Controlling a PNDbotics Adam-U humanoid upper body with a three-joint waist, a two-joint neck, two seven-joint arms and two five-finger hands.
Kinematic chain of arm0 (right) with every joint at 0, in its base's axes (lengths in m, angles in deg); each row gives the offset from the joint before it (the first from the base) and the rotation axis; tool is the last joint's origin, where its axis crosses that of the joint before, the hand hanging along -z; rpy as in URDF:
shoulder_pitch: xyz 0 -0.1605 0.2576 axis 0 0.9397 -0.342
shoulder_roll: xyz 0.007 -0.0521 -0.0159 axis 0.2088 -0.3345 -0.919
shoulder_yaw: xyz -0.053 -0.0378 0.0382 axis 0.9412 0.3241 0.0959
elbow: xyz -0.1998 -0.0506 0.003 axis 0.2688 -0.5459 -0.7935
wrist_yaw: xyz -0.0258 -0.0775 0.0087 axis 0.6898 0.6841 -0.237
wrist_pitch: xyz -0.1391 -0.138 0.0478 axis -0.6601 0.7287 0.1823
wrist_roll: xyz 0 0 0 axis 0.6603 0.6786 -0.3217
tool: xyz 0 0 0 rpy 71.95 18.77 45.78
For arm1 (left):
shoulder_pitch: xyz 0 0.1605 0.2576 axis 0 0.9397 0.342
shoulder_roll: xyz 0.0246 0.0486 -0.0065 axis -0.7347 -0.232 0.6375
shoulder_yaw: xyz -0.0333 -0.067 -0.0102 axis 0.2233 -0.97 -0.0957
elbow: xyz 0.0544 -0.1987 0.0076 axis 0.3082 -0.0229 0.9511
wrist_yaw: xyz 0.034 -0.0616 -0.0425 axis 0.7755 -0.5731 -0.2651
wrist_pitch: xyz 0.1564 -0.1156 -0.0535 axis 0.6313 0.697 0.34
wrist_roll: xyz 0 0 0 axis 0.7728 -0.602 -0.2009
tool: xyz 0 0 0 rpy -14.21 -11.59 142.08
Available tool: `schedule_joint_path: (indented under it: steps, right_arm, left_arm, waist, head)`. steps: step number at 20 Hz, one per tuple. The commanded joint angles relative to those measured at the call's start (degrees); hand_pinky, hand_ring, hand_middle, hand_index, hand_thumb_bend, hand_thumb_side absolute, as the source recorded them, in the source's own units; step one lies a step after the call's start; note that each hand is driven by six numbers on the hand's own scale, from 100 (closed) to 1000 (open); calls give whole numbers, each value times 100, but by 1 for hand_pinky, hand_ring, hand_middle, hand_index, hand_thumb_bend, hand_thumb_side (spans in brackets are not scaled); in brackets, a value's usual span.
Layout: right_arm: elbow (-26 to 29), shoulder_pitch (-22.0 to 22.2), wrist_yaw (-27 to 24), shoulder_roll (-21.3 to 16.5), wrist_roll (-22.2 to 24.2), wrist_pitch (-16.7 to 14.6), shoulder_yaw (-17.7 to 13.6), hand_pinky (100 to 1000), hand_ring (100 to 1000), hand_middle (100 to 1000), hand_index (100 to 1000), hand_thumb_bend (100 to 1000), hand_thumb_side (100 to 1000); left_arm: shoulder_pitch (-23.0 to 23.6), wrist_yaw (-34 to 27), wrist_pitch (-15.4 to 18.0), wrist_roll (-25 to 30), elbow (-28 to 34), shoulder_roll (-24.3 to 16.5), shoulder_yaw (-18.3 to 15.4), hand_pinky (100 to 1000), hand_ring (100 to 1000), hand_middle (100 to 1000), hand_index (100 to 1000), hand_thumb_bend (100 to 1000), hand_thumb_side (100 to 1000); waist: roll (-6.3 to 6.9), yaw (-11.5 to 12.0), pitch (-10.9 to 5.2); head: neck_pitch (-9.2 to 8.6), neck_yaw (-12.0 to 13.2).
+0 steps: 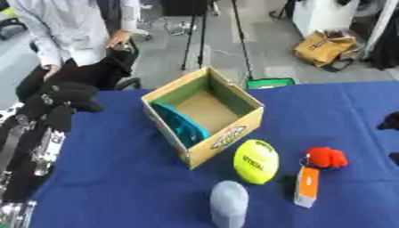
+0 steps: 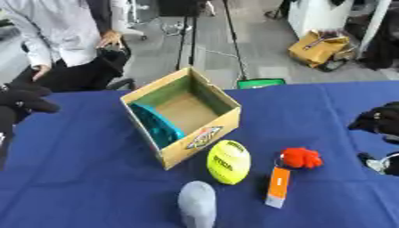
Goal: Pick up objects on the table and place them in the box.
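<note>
A brown box (image 1: 204, 116) sits on the blue table (image 1: 101, 178). A yellow ball (image 1: 256, 161) lies right beside it.

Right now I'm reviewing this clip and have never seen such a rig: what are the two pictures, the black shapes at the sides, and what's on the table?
Both pictures come from one stereo camera in a humanoid robot's head, looking down at a blue table.

The black shapes are its hands: the left hand at the left edge, fingers mostly extended, holding nothing; the right hand at the right edge, its fingers unclear.

On the table stand an open cardboard box with a teal object inside, a yellow ball, a red fuzzy toy, an orange-and-white packet and a grey rounded object. Nothing is held.
</note>
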Motion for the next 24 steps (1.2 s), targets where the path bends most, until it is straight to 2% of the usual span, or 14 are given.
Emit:
schedule_joint_path:
  steps: [1,3,5,6,10,15,24]
  right_arm:
    - [-3,-175,-107,-66,-269,87,12,901,911,882,962,328,768]
    - [8,-239,-203,-20,-389,163,78,919,925,899,980,359,777]
    - [25,-301,-324,34,-441,267,128,980,965,941,1000,420,762]
    - [54,-330,-414,60,-448,341,157,996,983,957,1000,502,768]
    - [332,-422,-901,121,-449,676,246,1000,990,959,1000,562,781]
    - [547,-576,-1234,276,-192,935,427,1000,995,958,1000,574,753]
    - [293,-789,-1125,689,-110,1048,584,1000,993,947,1000,588,726]
  left_arm:
    - [-63,-34,0,33,84,-112,8,708,660,718,757,100,670]
    - [-59,-39,-4,40,84,-106,14,708,660,718,757,100,670]
    - [-57,-48,-9,47,84,-98,22,708,660,718,757,100,671]
    - [-55,-54,-11,51,84,-95,25,708,660,718,756,100,671]
    - [-51,-68,-18,63,84,-87,33,707,660,718,756,100,669]
    - [-55,-89,-22,89,84,-65,55,707,661,719,757,100,668]
    - [-49,-115,-27,118,84,-34,72,706,663,719,757,100,669]
  waist:
    - [-33,8,-94]
    - [-35,14,-102]
    - [-36,23,-117]
    - [-35,26,-122]
    - [-30,24,-136]
    - [-9,44,-151]
    - [13,83,-146]
  head:
    - [-35,-19]
    - [-30,-26]
    - [-29,-30]
    - [-26,-28]
    - [-7,-5]
    - [-7,-32]
    - [-56,-28]
